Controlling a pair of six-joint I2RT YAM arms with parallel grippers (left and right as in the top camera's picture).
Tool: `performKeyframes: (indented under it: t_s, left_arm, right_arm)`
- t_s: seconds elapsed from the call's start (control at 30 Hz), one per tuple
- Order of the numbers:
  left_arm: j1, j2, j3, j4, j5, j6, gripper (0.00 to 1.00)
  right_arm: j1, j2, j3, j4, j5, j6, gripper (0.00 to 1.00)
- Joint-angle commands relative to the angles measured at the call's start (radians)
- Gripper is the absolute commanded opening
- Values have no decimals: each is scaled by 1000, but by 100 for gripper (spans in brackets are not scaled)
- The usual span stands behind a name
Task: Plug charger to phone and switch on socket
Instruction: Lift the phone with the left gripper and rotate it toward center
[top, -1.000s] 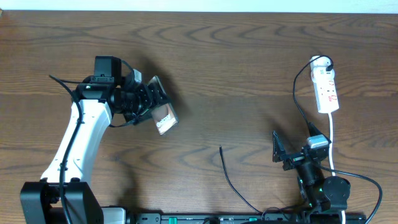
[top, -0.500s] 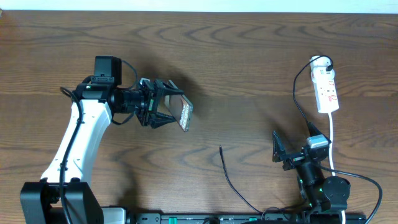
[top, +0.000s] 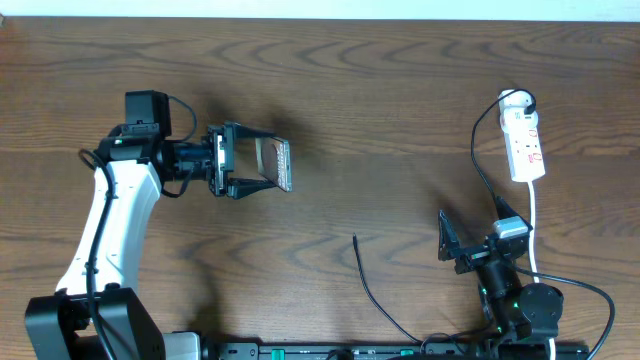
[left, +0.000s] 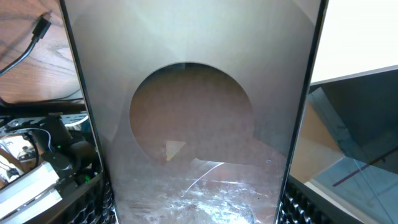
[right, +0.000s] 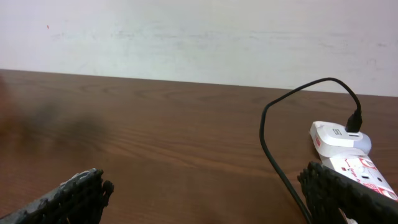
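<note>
Phone (top: 279, 165), stiff, slick and breakable, hangs above the desk (top: 400, 80) clamped across its long edges by the left fingers (top: 250, 132); right fingers (right: 79, 194) gape empty, and the limp charger (top: 372, 290) probably needs pinching near its tip.

- The left gripper (top: 272, 163) clamps the phone (top: 281, 165) between its fingers, turned on edge above the desk (top: 400, 90).
- The charger (top: 372, 290) lies loose at bottom centre, its tip free.
- The white socket (top: 525, 145) rests far right.
- The right gripper (top: 452, 250) sits spread apart below the socket, holding nothing.
</note>
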Motion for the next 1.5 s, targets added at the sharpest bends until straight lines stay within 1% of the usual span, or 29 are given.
performKeyframes:
  t_s: [0.0, 0.3, 0.4, 0.47, 0.53, 0.63, 0.7, 0.9, 1.0, 1.1, 1.2, 1.47]
  left_arm:
    - [5, -16, 34, 0, 72, -16, 7]
    - [5, -17, 34, 0, 72, -5, 8]
    - [5, -17, 33, 0, 71, 15, 7]
    - [5, -17, 33, 0, 45, 42, 7]
    - [4, -16, 33, 0, -26, 80, 8]
    - [-5, -16, 33, -5, -190, 167, 7]
    - [-16, -17, 32, -19, -301, 204, 7]
    - [-56, -16, 32, -107, -684, 214, 7]
    - [-80, -16, 32, -146, -815, 214, 7]
    - [-106, -16, 29, -172, -903, 213, 8]
    - [-124, -16, 20, -174, -948, 212, 8]
    - [-130, -16, 16, -173, -948, 212, 7]
  right_arm:
    - [-6, -5, -1, -6, 5, -12, 99]
    - [-6, -5, -1, -6, 5, -12, 99]
    - [-6, -5, -1, -6, 5, -12, 99]
    - [-6, -5, -1, -6, 5, -12, 99]
    - [-6, -5, -1, -6, 5, -12, 99]
    - [-6, -5, -1, -6, 5, -12, 99]
    - [-6, -5, -1, -6, 5, -12, 99]
    - [-6, -5, -1, -6, 5, -12, 99]
    - [-6, -5, -1, -6, 5, -12, 99]
    - [-6, -5, -1, -6, 5, -12, 99]
    - [-6, -5, -1, -6, 5, -12, 99]
    - [-6, -5, -1, -5, 4, -12, 99]
